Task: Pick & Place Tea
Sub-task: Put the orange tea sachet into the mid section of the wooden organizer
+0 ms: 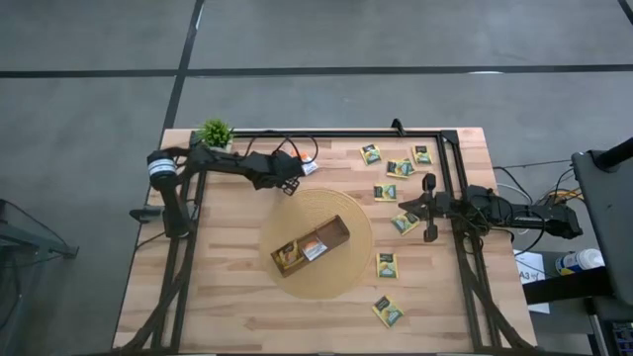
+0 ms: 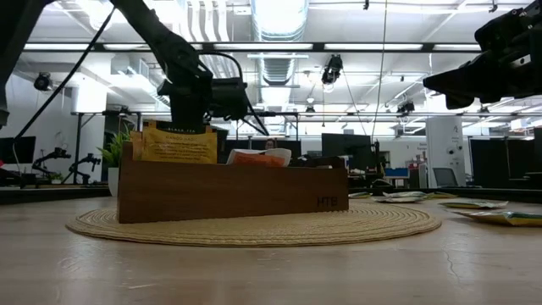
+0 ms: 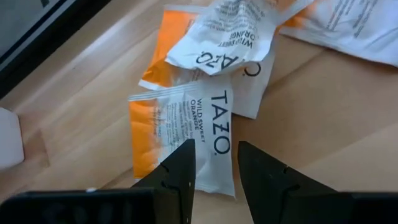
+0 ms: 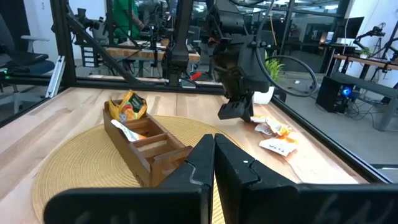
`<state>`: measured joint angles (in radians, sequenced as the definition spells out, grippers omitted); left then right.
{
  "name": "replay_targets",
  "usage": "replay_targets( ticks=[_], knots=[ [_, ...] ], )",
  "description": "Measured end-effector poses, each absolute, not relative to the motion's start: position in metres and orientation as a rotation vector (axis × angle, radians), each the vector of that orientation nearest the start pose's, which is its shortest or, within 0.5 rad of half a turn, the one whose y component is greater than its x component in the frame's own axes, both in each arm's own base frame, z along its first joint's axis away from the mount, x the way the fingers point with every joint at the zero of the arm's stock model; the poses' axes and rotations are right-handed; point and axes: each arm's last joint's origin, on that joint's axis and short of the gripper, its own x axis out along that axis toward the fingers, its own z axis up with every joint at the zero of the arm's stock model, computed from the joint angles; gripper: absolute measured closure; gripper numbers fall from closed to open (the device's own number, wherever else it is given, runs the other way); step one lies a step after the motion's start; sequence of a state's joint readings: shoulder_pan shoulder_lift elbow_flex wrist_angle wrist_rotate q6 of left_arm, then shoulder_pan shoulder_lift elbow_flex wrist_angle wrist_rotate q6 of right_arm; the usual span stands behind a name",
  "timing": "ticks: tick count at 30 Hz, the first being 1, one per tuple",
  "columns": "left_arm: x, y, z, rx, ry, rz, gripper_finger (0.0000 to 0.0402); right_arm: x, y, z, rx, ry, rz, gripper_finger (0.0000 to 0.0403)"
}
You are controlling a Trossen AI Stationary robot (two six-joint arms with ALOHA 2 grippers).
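While parted, the left tool (image 3: 214,165) hovers over a white-and-orange sachet (image 3: 186,127).

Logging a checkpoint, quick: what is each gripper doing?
Left gripper: open above a white-and-orange tea sachet, holding nothing.
Right gripper: shut, empty.

A wooden tray (image 1: 311,245) lies on a round woven mat (image 1: 346,272) at the centre of the surface (image 1: 227,307), sachets standing in its left end. A potted plant (image 1: 215,133) sits at the far left corner. Loose tea sachets (image 1: 400,167) lie scattered right of the mat; a few more (image 3: 186,118) lie behind it, under the left gripper (image 1: 292,183). The right gripper (image 1: 404,207) hangs by the mat's right edge.
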<state>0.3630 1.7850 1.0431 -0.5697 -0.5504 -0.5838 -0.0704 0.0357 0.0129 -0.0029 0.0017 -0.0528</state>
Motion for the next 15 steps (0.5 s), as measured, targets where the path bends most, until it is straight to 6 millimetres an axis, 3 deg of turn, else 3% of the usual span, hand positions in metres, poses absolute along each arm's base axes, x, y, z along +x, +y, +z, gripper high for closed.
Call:
replay_targets(
  ticks=[15],
  knots=[
    [0.2926,0.1310,0.1469,-0.334,1.100,1.143,0.0301,0.0989,-0.0070,0.1649,-0.052,0.028,-0.071,0.0394]
  ],
)
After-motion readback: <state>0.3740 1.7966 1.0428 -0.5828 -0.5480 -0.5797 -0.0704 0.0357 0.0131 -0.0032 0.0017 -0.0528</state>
